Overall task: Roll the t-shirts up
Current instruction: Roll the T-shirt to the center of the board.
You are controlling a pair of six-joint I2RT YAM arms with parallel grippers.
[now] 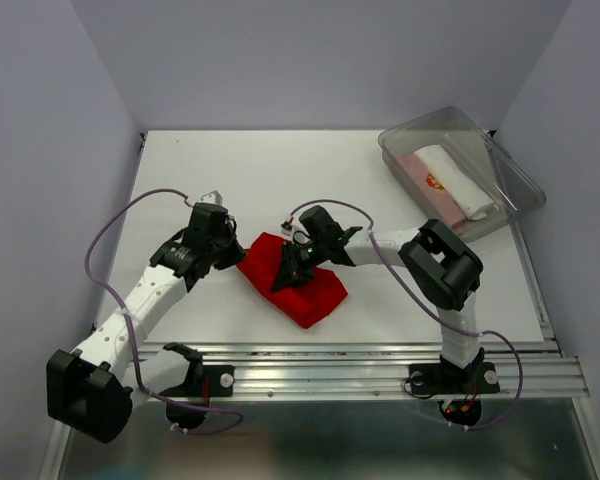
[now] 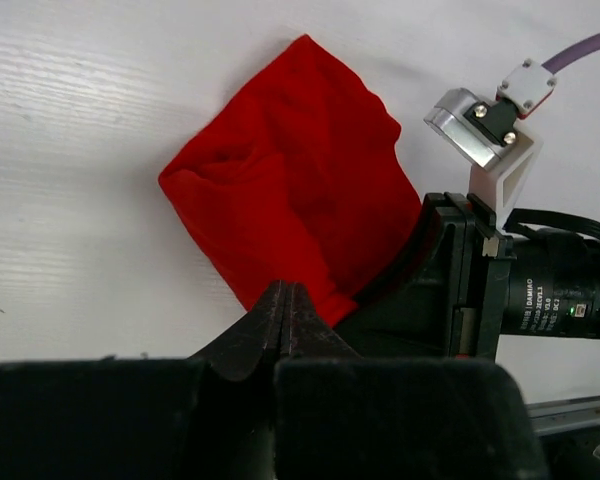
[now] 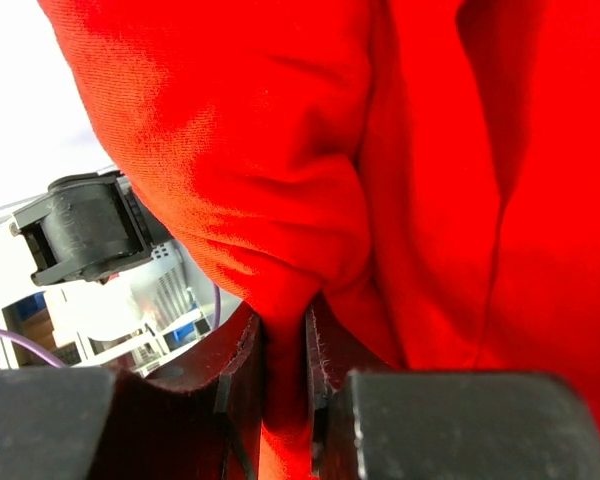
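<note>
A bright red t-shirt [image 1: 310,290] lies folded into a thick bundle near the front middle of the white table [image 1: 260,170]. My right gripper [image 1: 286,272] is on top of it and is shut on a fold of the red cloth [image 3: 285,300]. My left gripper [image 1: 230,252] is shut and empty, just off the bundle's left edge; its closed tips [image 2: 285,300] hover well above the table. A white shirt [image 1: 455,180] and a pale pink one with a red print [image 1: 427,180] lie rolled in the tub.
A clear plastic tub [image 1: 510,195] stands at the back right corner of the table. An aluminium rail [image 1: 380,375] runs along the table's front edge. Purple cables [image 1: 130,215] loop from both arms. The right arm's camera mount [image 2: 485,125] shows in the left wrist view.
</note>
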